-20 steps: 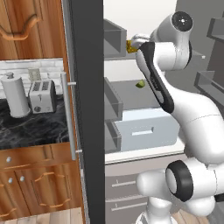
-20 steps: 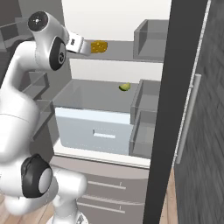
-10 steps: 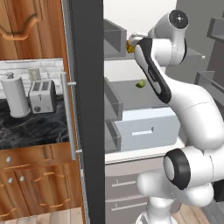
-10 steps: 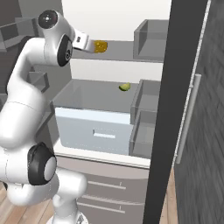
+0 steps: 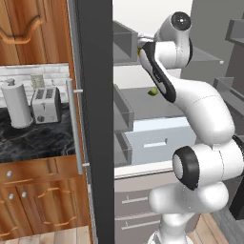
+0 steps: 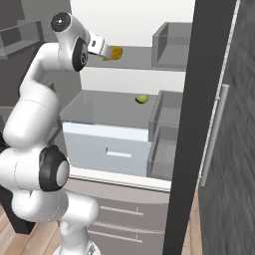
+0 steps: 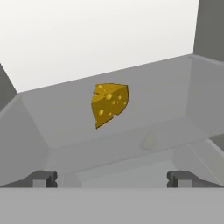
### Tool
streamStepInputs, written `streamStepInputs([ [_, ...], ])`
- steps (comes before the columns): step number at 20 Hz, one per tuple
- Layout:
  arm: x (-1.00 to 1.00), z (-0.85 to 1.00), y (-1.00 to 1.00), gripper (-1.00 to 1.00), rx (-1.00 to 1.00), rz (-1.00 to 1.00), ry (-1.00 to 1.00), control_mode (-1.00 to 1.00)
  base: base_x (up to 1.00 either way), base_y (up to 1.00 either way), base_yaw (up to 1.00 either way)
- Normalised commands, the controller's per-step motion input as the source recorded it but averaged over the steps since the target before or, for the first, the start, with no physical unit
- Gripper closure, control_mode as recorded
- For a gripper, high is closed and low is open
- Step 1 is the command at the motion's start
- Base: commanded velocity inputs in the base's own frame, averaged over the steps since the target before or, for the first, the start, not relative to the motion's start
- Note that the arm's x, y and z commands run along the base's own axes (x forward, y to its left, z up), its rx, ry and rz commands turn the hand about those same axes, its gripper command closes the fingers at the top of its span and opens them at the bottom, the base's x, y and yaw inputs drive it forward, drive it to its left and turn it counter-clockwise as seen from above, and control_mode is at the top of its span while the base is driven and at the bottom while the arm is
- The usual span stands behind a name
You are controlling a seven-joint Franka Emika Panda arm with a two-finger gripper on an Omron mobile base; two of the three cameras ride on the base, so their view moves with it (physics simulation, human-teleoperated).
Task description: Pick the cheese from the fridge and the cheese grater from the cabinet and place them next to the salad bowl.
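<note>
The hand view shows the gripper (image 7: 111, 178) spread wide, empty, facing the cheese (image 7: 109, 104) on the fridge (image 6: 124, 60) shelf; the right base view adds a green fruit (image 6: 142, 99) below the cheese.

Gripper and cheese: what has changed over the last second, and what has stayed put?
The arm has swung its upper joints and brought the gripper closer to the cheese on the upper fridge shelf. The fingers are apart, with the cheese ahead of them; nothing is gripped yet. The cheese, the small green fruit on the lower shelf and the open fridge door have not moved.
</note>
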Motion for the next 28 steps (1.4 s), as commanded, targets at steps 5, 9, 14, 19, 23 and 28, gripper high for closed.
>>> streamStepInputs([
  [5, 0.27, -0.14, 0.0, -1.0, 0.0, -0.04, 0.0, -1.0, 0.0, 0.0, 0.0],
  [9, 0.23, -0.02, 0.0, -1.0, 0.0, 0.0, 0.02, -1.0, 0.0, 0.0, 0.0],
  [14, 0.38, 0.0, 0.0, -1.0, 0.0, 0.0, 0.04, -1.0, 0.0, 0.0, 0.0],
  [19, 0.39, 0.0, 0.0, -1.0, 0.0, 0.0, 0.01, -1.0, 0.0, 0.0, 0.0],
  [23, 0.36, 0.0, 0.0, -1.0, 0.0, 0.0, 0.0, -1.0, 0.0, 0.0, 0.0],
  [28, 0.4, 0.0, 0.0, -1.0, 0.0, 0.0, 0.0, -1.0, 0.0, 0.0, 0.0],
])
